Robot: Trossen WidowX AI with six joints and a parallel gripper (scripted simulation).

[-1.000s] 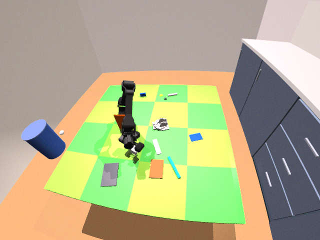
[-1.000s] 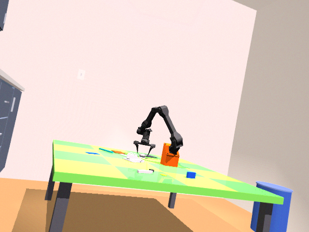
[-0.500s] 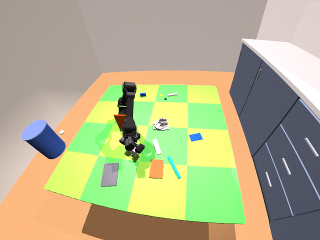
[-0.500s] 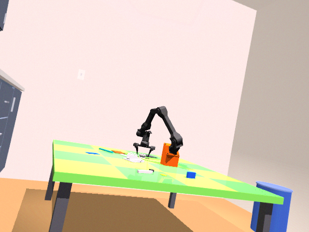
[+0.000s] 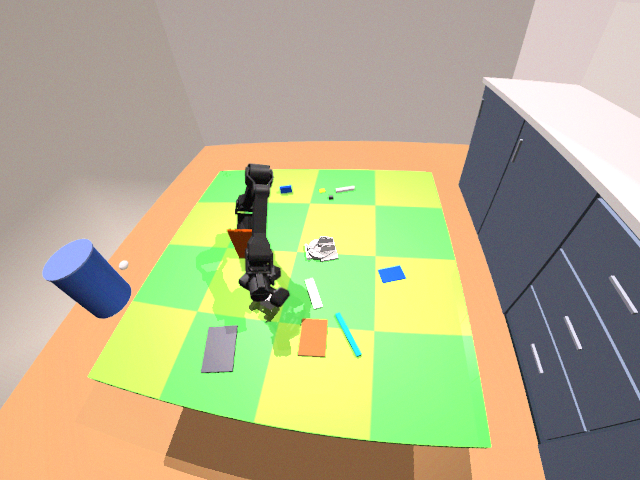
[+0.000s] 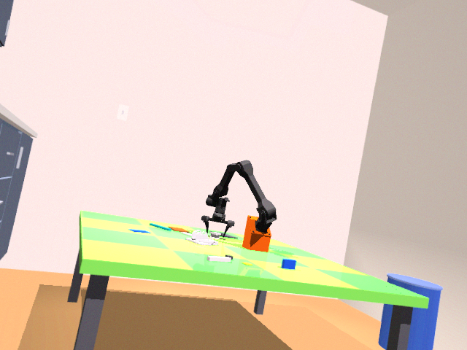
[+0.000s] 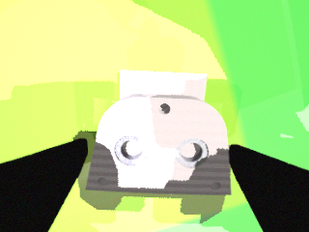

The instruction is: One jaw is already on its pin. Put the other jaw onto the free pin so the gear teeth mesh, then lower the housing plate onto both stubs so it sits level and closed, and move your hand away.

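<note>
The housing plate (image 5: 266, 308) (image 6: 215, 234) (image 7: 166, 130) is white with a rounded edge, two large round holes and a part in shadow. In the wrist view it lies between my fingers; a pale block (image 7: 152, 84) shows at its far edge. My gripper (image 5: 264, 305) (image 6: 216, 235) (image 7: 158, 148) is open, pointing down, with one finger at either side of the plate and nothing held. The white base assembly with the jaws (image 5: 321, 248) (image 6: 199, 237) sits near the middle of the table. Its pins and gear teeth are too small to make out.
A white bar (image 5: 313, 293), an orange sheet (image 5: 313, 337), a cyan bar (image 5: 347, 334) and a dark grey sheet (image 5: 219, 349) lie around the gripper. A blue sheet (image 5: 391, 274) lies farther right. The orange box (image 6: 256, 240) stands at the arm's base.
</note>
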